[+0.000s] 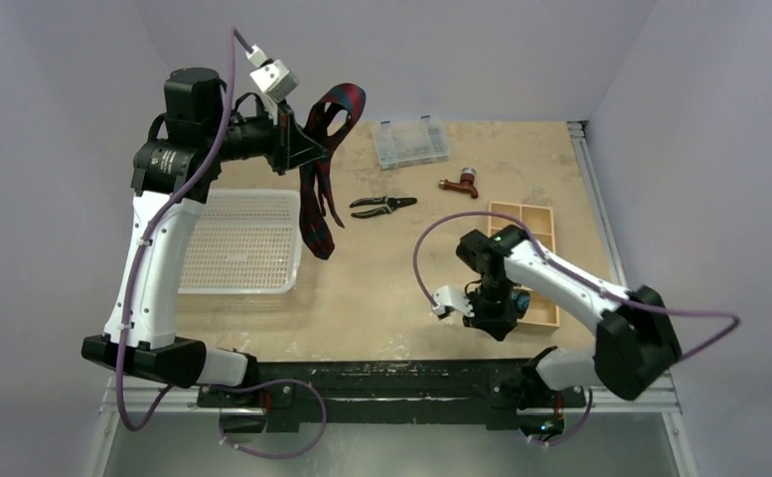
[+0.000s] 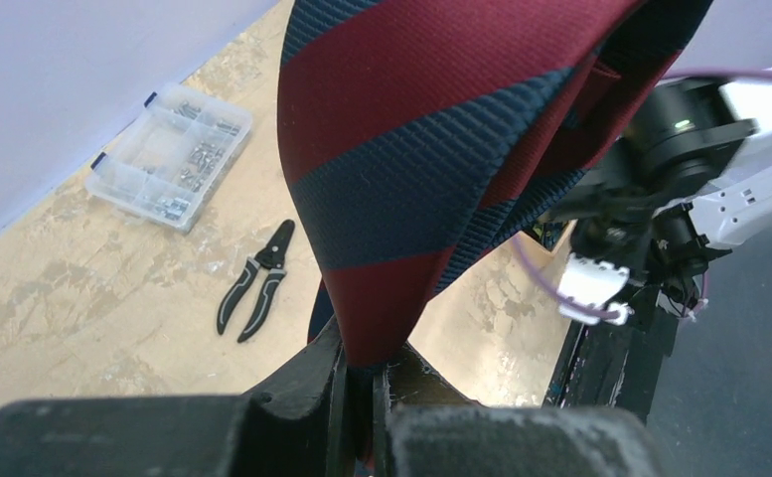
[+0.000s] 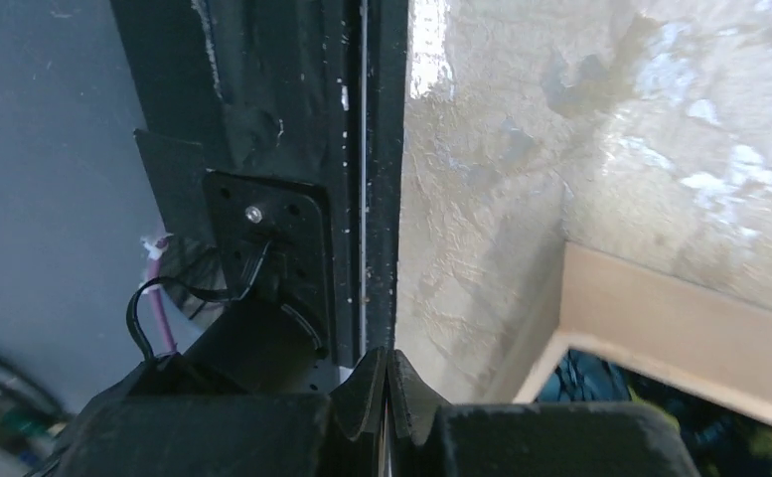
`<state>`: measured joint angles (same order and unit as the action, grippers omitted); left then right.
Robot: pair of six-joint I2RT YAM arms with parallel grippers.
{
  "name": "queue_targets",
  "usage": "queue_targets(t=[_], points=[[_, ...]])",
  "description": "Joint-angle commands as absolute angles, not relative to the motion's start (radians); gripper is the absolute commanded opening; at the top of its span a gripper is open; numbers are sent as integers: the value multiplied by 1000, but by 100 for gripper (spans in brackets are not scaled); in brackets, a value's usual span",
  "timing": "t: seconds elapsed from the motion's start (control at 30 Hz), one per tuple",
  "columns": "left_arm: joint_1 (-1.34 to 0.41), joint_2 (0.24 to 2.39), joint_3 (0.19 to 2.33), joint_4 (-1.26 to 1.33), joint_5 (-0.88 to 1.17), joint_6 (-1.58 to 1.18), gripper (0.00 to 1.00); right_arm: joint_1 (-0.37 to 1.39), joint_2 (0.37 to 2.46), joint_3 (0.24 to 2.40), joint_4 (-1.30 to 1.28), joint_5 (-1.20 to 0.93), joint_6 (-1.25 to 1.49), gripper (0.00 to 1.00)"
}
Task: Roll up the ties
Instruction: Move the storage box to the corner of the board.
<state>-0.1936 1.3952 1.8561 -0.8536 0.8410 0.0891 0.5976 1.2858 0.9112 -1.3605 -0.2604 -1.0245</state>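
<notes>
We look down from above and behind the arm bases (image 1: 143, 358) over the whole surface (image 1: 382, 298), our left wrist view looks from high up past the left end effector (image 2: 360, 383) toward the pliers (image 2: 262, 276) both views share, and our right wrist view sits close above the surface's near edge and wooden tray (image 3: 660, 318).

White-black arms (image 1: 153, 273), purple cables (image 1: 418, 250).

Ribbed tie (image 2: 411, 149) (matt woven cloth)

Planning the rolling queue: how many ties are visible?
1: the striped tie hangs from the raised left end effector. Dark contents in the wooden box could hide another.
</notes>
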Motion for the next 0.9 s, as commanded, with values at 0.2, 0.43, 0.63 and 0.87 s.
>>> queue_targets(t=[0.2,0.43,0.63,0.87], points=[[-202,1338,1854,-837,813,106,0,563,1499,819,-1066,64,-898,0],[-207,1337,1790,-816,867,106,0,362,1532,864,-707,313,-1049,0],[-279,1380,1769,-826,890,154,0,182,1777,1124,-441,356,-1209,0],[-471,1443,1769,-834,890,224,0,154,1763,1468,-769,66,-992,27]])
